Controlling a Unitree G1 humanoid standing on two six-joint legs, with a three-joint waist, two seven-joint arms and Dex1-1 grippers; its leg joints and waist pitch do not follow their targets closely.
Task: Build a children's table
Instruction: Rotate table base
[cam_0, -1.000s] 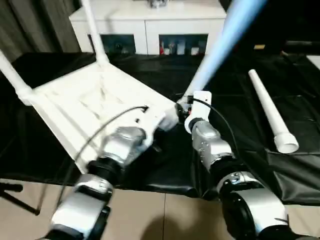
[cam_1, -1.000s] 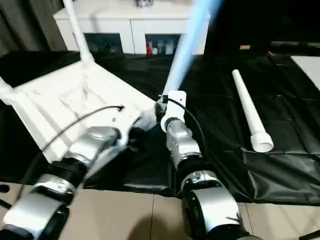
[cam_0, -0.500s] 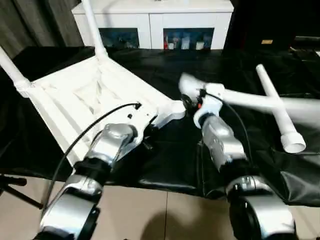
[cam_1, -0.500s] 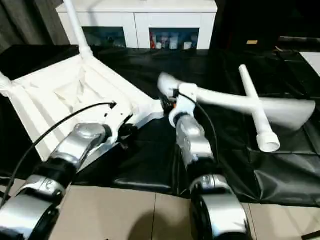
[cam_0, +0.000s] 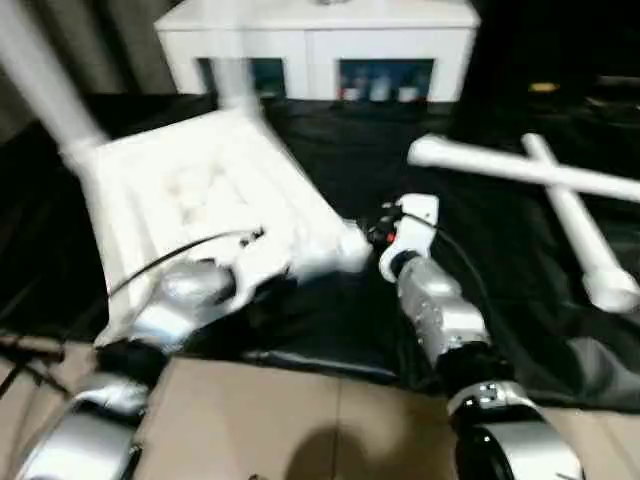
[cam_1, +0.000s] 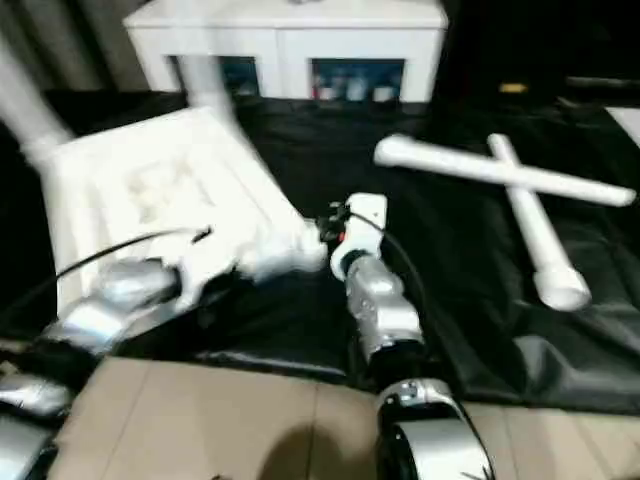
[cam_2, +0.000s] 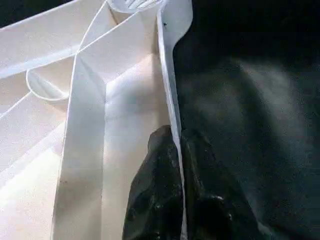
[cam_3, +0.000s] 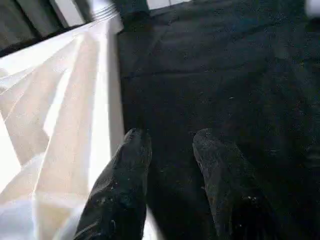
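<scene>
The white plastic rectangular tabletop (cam_0: 200, 195) lies upside down on the black sheet-covered work surface (cam_0: 470, 215), its ribbed underside facing up, at about ten o'clock in the head views. The shallow rib-walled compartments (cam_2: 127, 115) of that underside hold nothing that can be made out. Two long white tapered tube legs stand in its far corner sockets: one (cam_0: 45, 85) at the ten o'clock corner, one (cam_0: 235, 85) at the twelve o'clock corner, both blurred. Two more white tube legs lie loose on the black sheet at two to three o'clock, crossed, one (cam_1: 500, 170) resting over the other (cam_1: 535, 235). The left gripper (cam_2: 175, 150) is clamped on the thin white outer rim of the tabletop, one black finger on each side of that wall, near its right-hand corner socket (cam_0: 350, 245). The right gripper (cam_3: 170, 145) hovers just beside the tabletop's edge over the black sheet, its two fingers (cam_3: 135, 150) parted with nothing between them. A white cabinet with dark glass doors (cam_0: 320, 50) stands beyond at twelve o'clock.
</scene>
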